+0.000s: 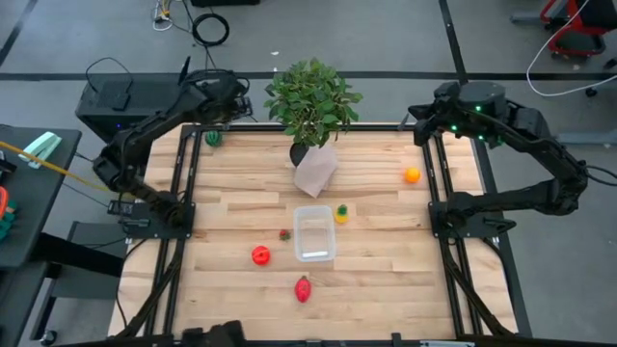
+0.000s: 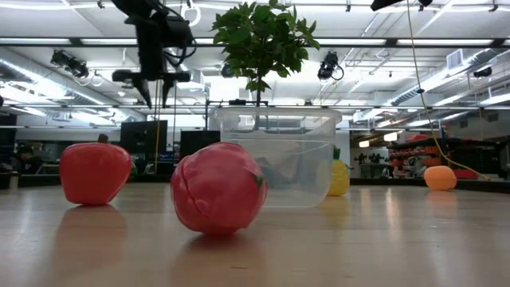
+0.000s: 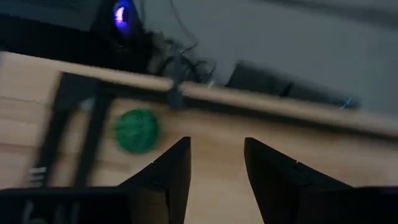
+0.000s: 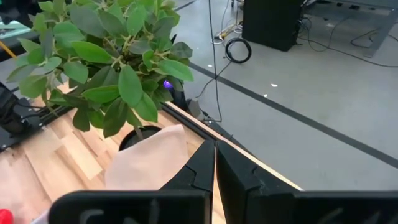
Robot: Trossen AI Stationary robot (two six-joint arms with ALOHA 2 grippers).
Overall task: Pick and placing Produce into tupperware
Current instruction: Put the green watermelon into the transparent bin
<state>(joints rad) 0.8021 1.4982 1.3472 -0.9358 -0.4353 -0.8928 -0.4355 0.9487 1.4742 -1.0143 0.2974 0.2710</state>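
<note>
The clear tub (image 1: pixel 313 233) stands near the table's middle; in the low view the tub (image 2: pixel 275 155) is behind a pinkish-red piece (image 2: pixel 217 187). Around it lie a red fruit (image 1: pixel 260 254), a tiny red piece (image 1: pixel 284 233), a pinkish-red piece (image 1: pixel 304 288), a yellow piece (image 1: pixel 341 213) and an orange one (image 1: pixel 412 174). A striped green ball (image 1: pixel 213 138) rests at the far left. My left gripper (image 3: pixel 217 152) is open, raised above the far left corner, with the green ball (image 3: pixel 137 129) beside it. My right gripper (image 4: pixel 214 155) is shut, raised at the far right edge.
A leafy potted plant (image 1: pixel 310 101) in a pale wrapped pot (image 1: pixel 315 169) stands at the far middle, just beyond the tub. Black arm frames run along the left (image 1: pixel 178 193) and right (image 1: pixel 443 193) table edges. Bare wood lies near the front edge.
</note>
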